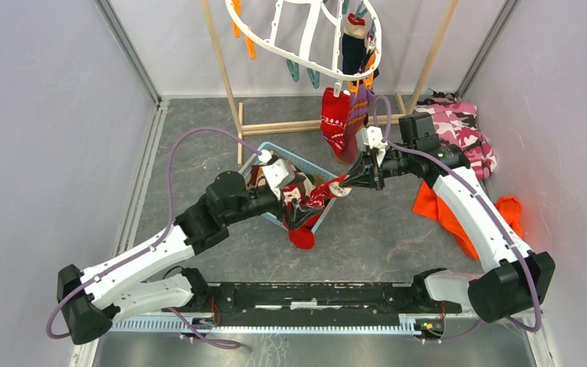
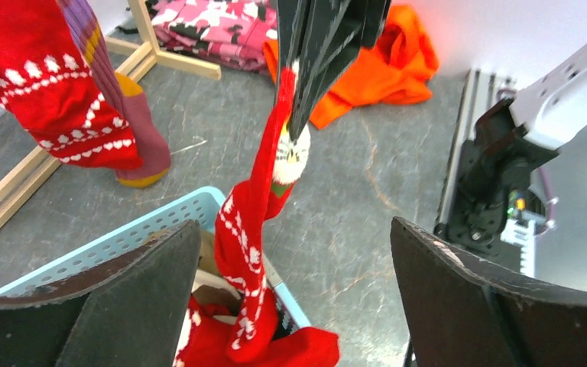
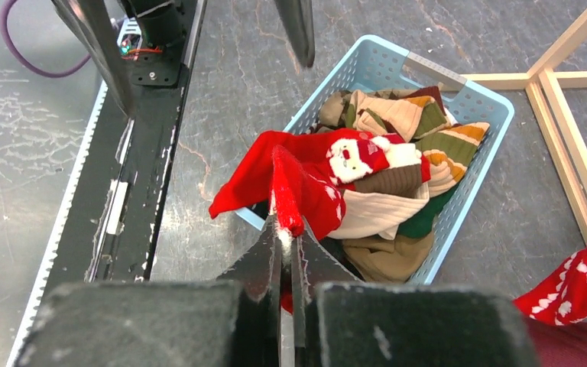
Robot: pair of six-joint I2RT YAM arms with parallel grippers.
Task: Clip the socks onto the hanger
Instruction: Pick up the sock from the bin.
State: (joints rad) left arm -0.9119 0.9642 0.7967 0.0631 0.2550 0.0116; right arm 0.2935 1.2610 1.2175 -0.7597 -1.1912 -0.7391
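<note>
**Right fingers** (image 3: pixel 287 235): the two dark, tapered, hard blades are pressed together and pinch a fold of a red sock (image 3: pixel 299 187). It is soft knit with rows of small white motifs. From the grip it runs slack down into the basket (image 3: pixel 470 103).

**Left fingers** (image 1: pixel 299 200): spread wide and holding nothing. Seen from the left wrist, the broad, dark pads have worn, scuffed edges. They stand either side of the hanging red sock and above the basket's near corner. I cannot tell whether they touch the sock.

**Basket:** light blue plastic, rectangular, with perforated walls and a smooth rim. It holds a loose heap of ribbed socks in beige, brown, green and orange stripes, with more red knit on top. One red piece spills over the basket's rim onto the worktop (image 1: pixel 199 153), which is dark grey with a veined, stone-like surface.

**Hanger** (image 1: pixel 275 42): a white plastic oval frame with cross bars, hanging from a light wooden rack (image 1: pixel 222 69) beyond the basket. Teal and orange clips hang below its rim. Three socks are clipped at its right end:
- a red sock with white patterns (image 1: pixel 335 118)
- a purple sock with orange stripes (image 1: pixel 359 107)
- a navy sock (image 1: pixel 351 50)

**Other items:** a folded pink camouflage garment (image 1: pixel 462 126) and a crumpled orange cloth (image 1: pixel 436 206) lie on the worktop to the right.
</note>
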